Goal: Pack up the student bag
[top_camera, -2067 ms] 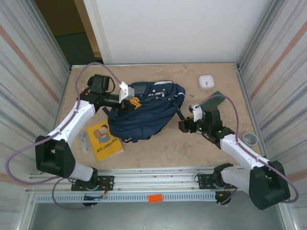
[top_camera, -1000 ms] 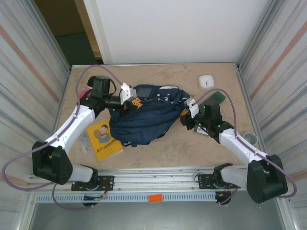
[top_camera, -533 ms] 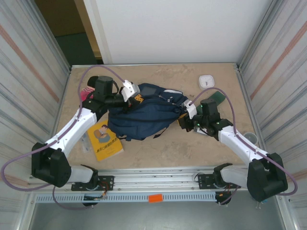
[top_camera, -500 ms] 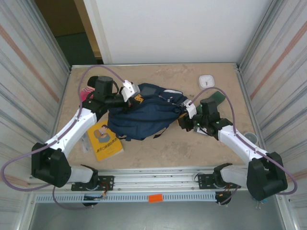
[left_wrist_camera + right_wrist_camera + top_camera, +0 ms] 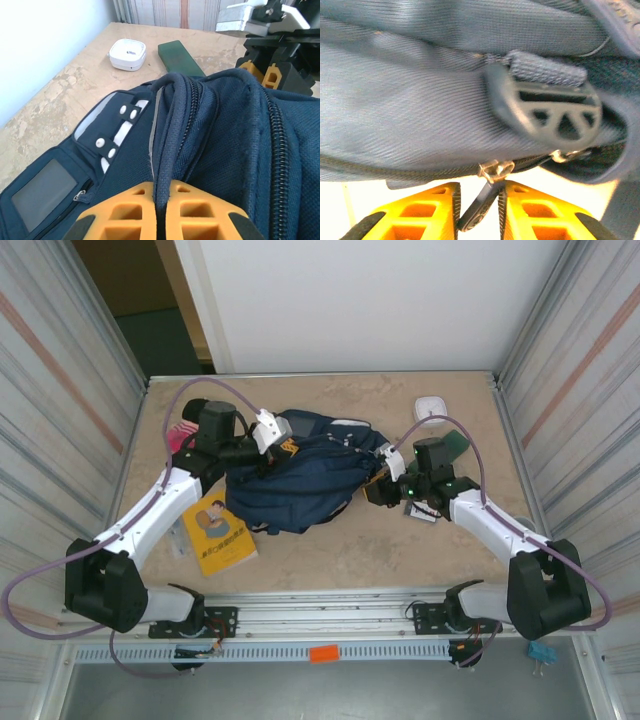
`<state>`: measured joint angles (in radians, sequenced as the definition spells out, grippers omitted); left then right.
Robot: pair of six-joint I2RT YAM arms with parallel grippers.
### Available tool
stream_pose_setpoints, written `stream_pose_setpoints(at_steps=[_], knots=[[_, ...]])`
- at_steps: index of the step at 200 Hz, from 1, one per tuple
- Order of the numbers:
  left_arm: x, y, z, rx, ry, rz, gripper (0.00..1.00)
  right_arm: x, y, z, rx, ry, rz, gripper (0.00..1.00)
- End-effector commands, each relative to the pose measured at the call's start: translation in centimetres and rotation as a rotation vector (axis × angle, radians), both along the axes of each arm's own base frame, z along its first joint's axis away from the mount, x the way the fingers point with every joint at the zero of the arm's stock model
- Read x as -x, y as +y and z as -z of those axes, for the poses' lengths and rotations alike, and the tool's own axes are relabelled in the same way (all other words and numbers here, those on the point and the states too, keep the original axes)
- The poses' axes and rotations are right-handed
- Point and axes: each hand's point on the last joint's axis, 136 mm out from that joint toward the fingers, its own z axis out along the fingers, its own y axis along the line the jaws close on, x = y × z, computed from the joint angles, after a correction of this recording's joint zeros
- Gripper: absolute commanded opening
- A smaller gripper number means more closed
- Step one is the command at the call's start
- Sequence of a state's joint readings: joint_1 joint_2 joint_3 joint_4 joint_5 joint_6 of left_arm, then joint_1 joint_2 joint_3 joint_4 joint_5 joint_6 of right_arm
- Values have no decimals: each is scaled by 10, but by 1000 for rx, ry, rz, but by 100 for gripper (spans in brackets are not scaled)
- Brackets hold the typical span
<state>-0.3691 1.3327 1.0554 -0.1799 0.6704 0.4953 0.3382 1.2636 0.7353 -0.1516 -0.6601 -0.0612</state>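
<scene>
The student bag (image 5: 300, 480), a navy-blue backpack, lies in the middle of the table. My left gripper (image 5: 281, 447) is at its left top end, shut on the bag's dark fabric edge (image 5: 167, 145), which runs between the orange fingers (image 5: 125, 212). My right gripper (image 5: 378, 487) is at the bag's right end. In the right wrist view its jaws (image 5: 479, 210) stand slightly apart, and the black zipper pull (image 5: 486, 200) hangs slanted between them from the metal slider (image 5: 496, 170). A black plastic buckle (image 5: 545, 112) sits just above the slider.
A yellow book (image 5: 218, 533) lies at the front left beside the bag. A small white box (image 5: 431, 408) and a dark green case (image 5: 452, 445) sit at the back right, behind my right arm. A pink object (image 5: 183, 432) is at the far left. Metal walls close in both sides.
My right gripper's jaws have closed in around the zipper pull, and that arm has moved in toward the bag. The left gripper keeps its grip on the fabric edge; the bag has bunched up slightly.
</scene>
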Motion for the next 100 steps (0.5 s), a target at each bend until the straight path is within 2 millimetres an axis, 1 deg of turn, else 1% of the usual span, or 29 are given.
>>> stream_pose_setpoints(at_steps=[1,6,11,32,60,75,100], knots=[[-6,3,-33,44,-117,-43,0,-1,7,-17,-53,-11,-40,11],[-6,4,-33,46,-115,-44,0,-1,6,-15,-48,-9,-37,4],[-6,4,-34,48,-115,-44,0,-2,5,-15,-44,-9,-30,0],[-9,5,-36,57,-112,-67,0,-2,4,-15,-40,-9,-23,0],[-14,8,-36,68,-113,-107,0,1,4,-20,-59,-21,-31,0],[-16,9,-36,72,-104,-130,0,5,8,-25,-75,-22,-42,0],[-28,10,-35,83,-82,-225,0,15,19,-33,-82,-31,-80,0]])
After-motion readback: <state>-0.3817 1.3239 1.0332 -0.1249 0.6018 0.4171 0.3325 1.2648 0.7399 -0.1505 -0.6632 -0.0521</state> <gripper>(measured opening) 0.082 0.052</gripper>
